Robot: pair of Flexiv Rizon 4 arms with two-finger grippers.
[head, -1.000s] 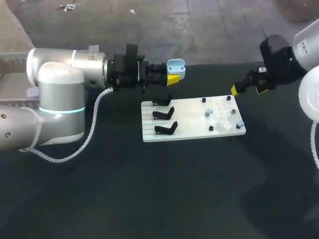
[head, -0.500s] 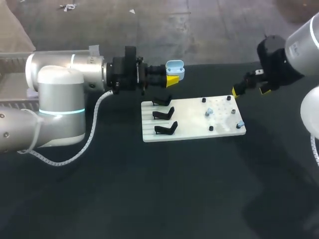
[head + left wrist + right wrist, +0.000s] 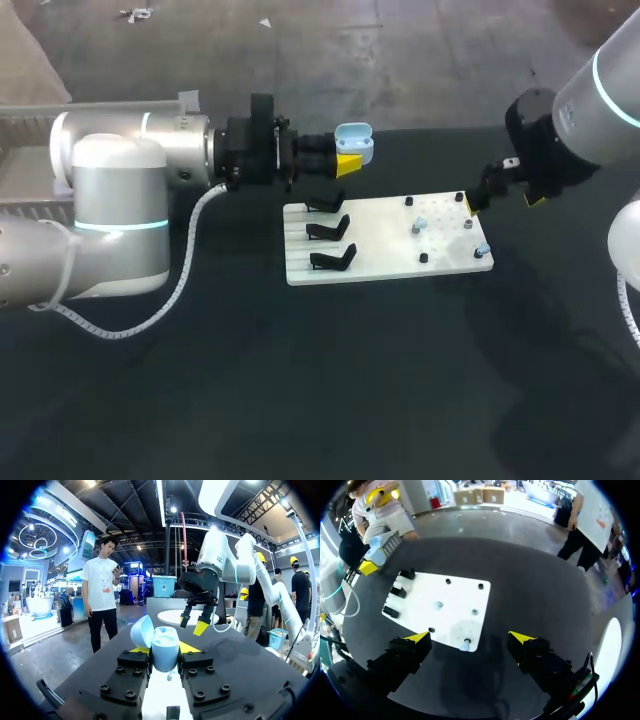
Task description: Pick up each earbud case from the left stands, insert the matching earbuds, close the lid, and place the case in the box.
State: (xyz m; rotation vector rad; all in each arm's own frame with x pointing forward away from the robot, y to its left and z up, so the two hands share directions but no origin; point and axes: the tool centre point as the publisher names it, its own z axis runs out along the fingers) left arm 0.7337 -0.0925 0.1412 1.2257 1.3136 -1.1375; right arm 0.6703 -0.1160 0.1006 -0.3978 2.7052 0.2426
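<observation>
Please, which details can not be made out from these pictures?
- Inside of earbud case: too small in head view. Left wrist view shows it from the side, with its base held in the left gripper.
- Pale bits on white board: too small to name in head and right wrist views.

Desk (image 3: 300, 380): board (image 3: 385, 262) lies mid-desk. Three stands (image 3: 330, 230) sit in a column on its left end, earbuds (image 3: 420, 226) on its right half. Behind the left far corner, left gripper (image 3: 345, 160) holds the case (image 3: 354, 140). The right gripper (image 3: 503, 197) is near the right far corner.
</observation>
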